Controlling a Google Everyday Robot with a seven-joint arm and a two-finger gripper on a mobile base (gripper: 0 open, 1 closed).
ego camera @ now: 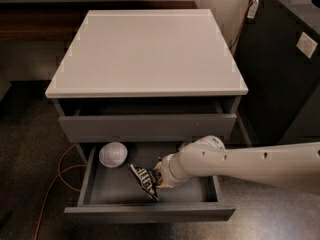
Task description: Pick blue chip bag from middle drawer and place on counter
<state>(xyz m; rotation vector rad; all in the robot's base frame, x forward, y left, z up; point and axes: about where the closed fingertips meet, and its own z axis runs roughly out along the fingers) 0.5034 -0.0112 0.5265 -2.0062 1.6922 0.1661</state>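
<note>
The middle drawer point(150, 215) is pulled out under the white counter point(150, 54). My gripper point(152, 180) is down inside this drawer, near its middle, at the end of the white arm that comes in from the right. A small dark packet with white marks, the blue chip bag point(141, 175), sits right at the gripper's tip on the drawer floor. The bag and the gripper's dark tip blend together, but the bag is held.
A round white bowl point(113, 154) lies in the drawer's back left corner. The drawer above point(145, 127) stands slightly open and overhangs the back of the middle drawer. A black cabinet point(285, 69) stands at the right. An orange cable point(57, 179) runs on the floor at the left.
</note>
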